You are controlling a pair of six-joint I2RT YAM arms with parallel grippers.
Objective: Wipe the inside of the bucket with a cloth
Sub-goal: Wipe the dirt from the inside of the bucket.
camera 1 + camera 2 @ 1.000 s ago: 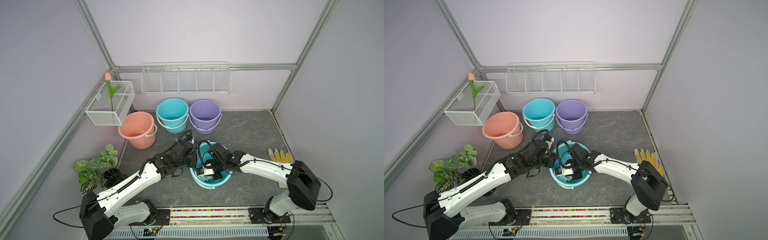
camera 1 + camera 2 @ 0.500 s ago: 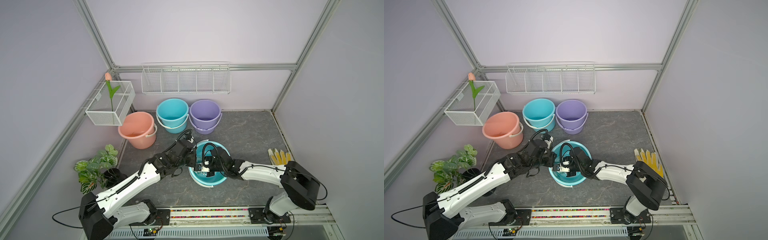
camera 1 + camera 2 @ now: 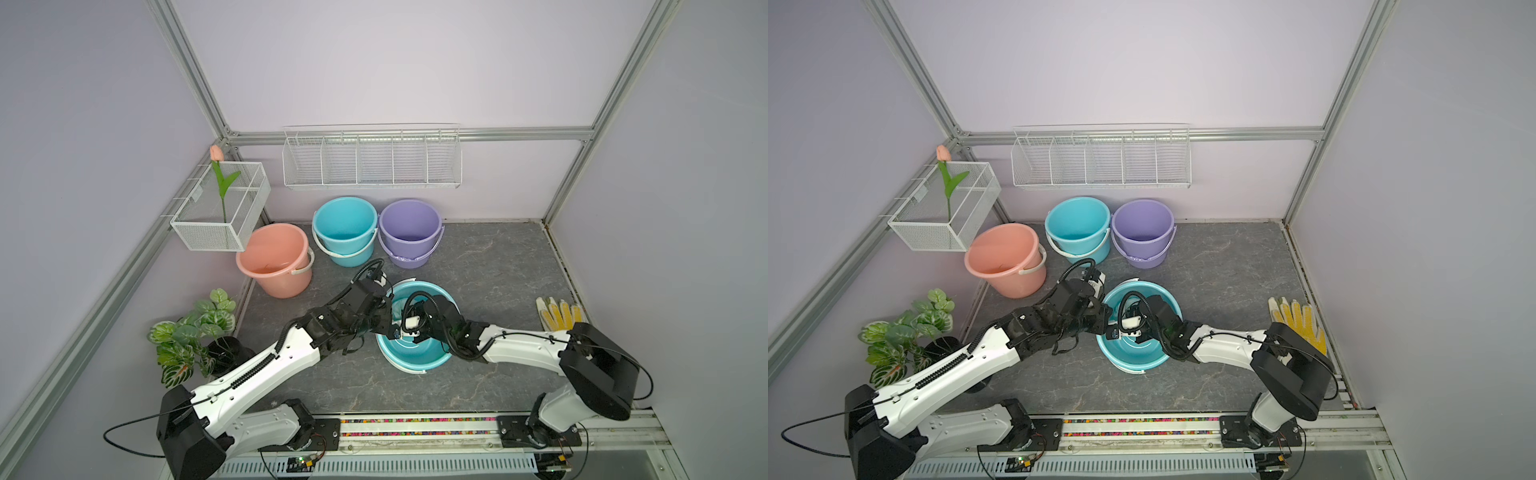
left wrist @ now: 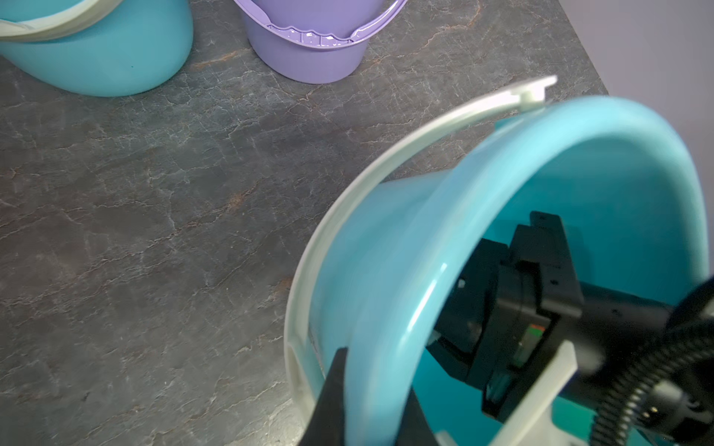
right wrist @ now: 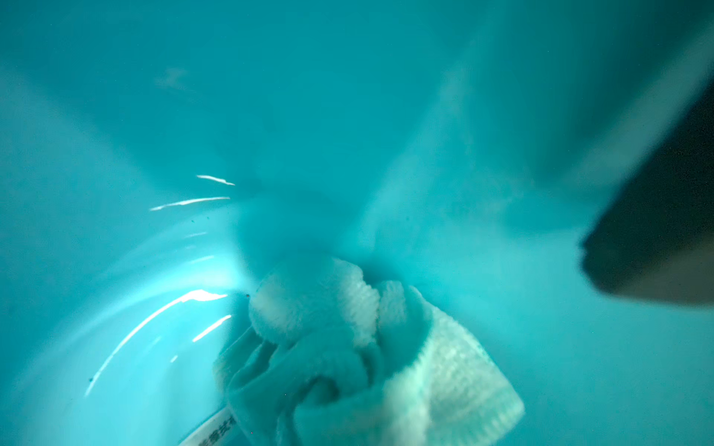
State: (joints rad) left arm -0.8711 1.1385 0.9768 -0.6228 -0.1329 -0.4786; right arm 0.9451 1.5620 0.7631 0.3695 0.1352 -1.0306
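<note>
1. The cloth [image 5: 367,347] is bunched into a wad inside the bucket [image 3: 432,291] and pressed against the side wall, well above the floor.
2. The bucket is tipped off upright on the counter [image 3: 478,266], just in front of the purple bucket [image 3: 409,232].
3. The wiping pass is judged to be under way. Since the wad is small against the interior, overlapping sweeps should be made round the wall and then across the floor. Pressure should be firm but moderate, so that the rim is not twisted out of the bracing grip.
4. The right gripper [image 3: 402,332] is reached down into the bucket. Its jaws are not shown in the right wrist view, but they are taken to be closed tight on the cloth, which is gathered at that view's near edge.
5. The left gripper [image 4: 374,378] is set narrow, with one finger outside the rim and one inside, so the bucket wall is clamped beside the white handle [image 4: 386,162].
6. The glove [image 3: 557,311] is left well apart, by the right wall.
</note>
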